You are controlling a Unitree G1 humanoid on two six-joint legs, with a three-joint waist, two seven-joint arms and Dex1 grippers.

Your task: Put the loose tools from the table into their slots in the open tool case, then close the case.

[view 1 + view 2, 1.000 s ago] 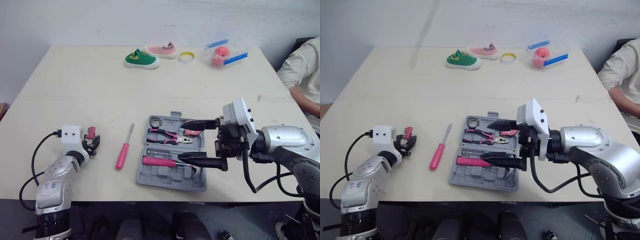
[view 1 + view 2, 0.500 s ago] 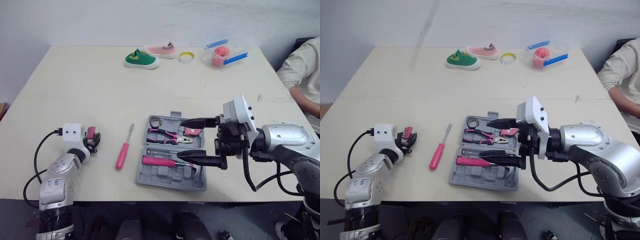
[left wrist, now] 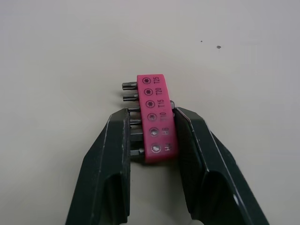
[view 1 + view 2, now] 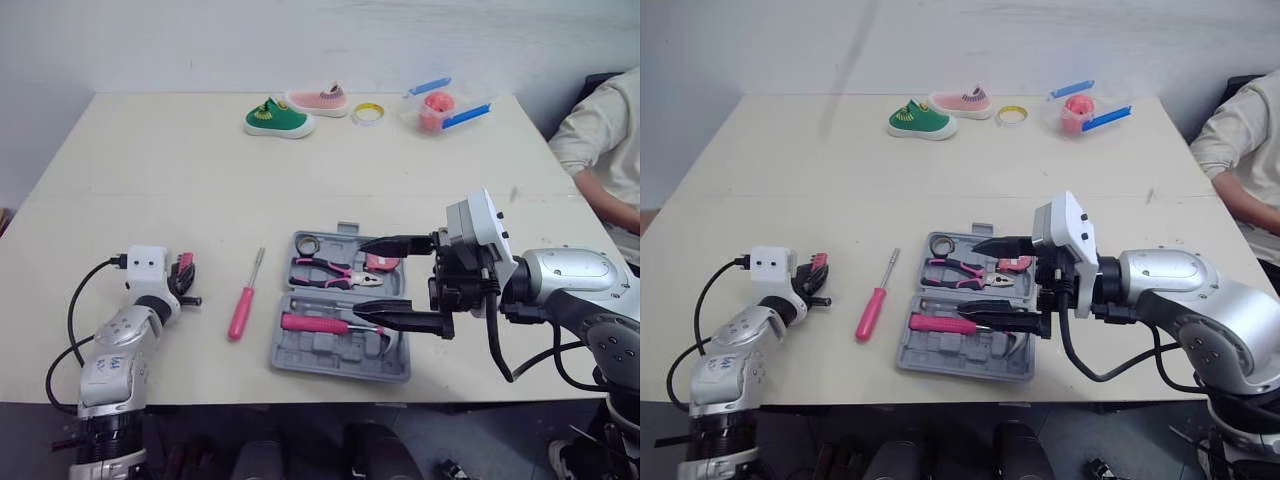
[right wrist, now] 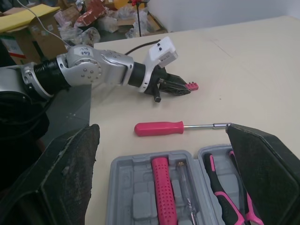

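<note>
The open grey tool case [image 4: 300, 360] lies near the table's front edge, holding pink-handled pliers [image 4: 335, 272], a pink-handled hammer [image 4: 315, 323] and a pink tape measure [image 4: 383, 262]. A pink screwdriver [image 4: 240, 310] lies loose on the table left of the case. Further left, my left gripper [image 3: 151, 117] is shut on a pink bit holder [image 3: 157, 117], low at the table surface; the right wrist view also takes in that bit holder [image 5: 192, 86]. My right gripper [image 4: 362, 278] hovers wide open over the case's right half, with nothing between its fingers [image 5: 61, 183].
At the table's far edge sit a green shoe [image 4: 278, 118], a pink shoe [image 4: 320, 98], a yellow tape ring [image 4: 371, 113] and a clear container with pink contents [image 4: 440, 105]. A person's arm [image 4: 600, 140] rests by the right edge.
My left wrist has turned slightly at the bit holder and its fingers have drawn in on it. The right gripper has stayed over the case. The camera has shifted a little.
</note>
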